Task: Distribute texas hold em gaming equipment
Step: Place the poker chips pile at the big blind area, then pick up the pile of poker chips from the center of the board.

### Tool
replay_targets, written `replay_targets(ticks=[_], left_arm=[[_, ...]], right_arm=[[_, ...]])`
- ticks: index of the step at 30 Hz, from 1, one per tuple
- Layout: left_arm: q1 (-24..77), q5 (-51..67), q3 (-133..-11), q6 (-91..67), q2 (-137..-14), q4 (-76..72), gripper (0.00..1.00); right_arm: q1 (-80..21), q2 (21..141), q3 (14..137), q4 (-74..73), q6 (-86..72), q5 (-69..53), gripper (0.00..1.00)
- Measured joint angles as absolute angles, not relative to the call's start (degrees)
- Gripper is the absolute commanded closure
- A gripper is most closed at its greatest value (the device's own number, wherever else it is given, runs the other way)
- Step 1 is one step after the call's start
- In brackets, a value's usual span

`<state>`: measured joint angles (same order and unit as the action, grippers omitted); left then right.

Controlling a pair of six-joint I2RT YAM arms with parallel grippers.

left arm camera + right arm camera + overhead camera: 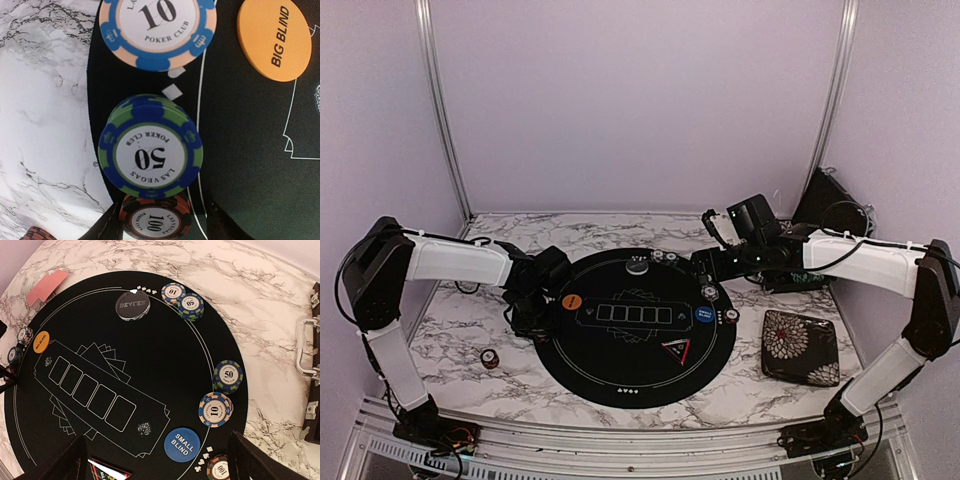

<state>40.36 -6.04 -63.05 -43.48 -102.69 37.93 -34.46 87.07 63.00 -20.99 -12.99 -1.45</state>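
In the left wrist view, three striped chip stacks sit in a row at the mat's left rim: a 10 stack (157, 30), a 50 stack (150, 150) and a 100 stack (156, 220). My left gripper (159, 231) stands open around the 100 stack, with a gap at its right finger. The orange BIG BLIND button (274, 40) lies beside them. My right gripper (160, 465) hovers open and holds nothing above the blue SMALL BLIND button (182, 444) and the black triangle marker (107, 470). Pink-backed cards (46, 286) lie on the marble.
More chip stacks line the round black mat (640, 375) on the right (215, 409) and at the far side (191, 306), next to a dark dealer button (132, 305). A separate chip (491, 359) stack sits on the marble at left. The floral case (800, 345) lies at right, a black case (830, 205) behind.
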Motion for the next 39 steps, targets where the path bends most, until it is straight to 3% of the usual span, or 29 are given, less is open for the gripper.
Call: replay_targets(ticks=[24,39], left_arm=[[40.45,-6.52,-61.98,-43.48,-97.62,37.89,0.22],[40.45,-9.85,-53.71,-48.80,-82.37,44.88,0.22]], right_arm=[[-34.46,87.07,62.70,-20.86,-12.99,-1.48,0.06],[-34.46,87.07,61.87,-20.43,-12.99,-2.35,0.06]])
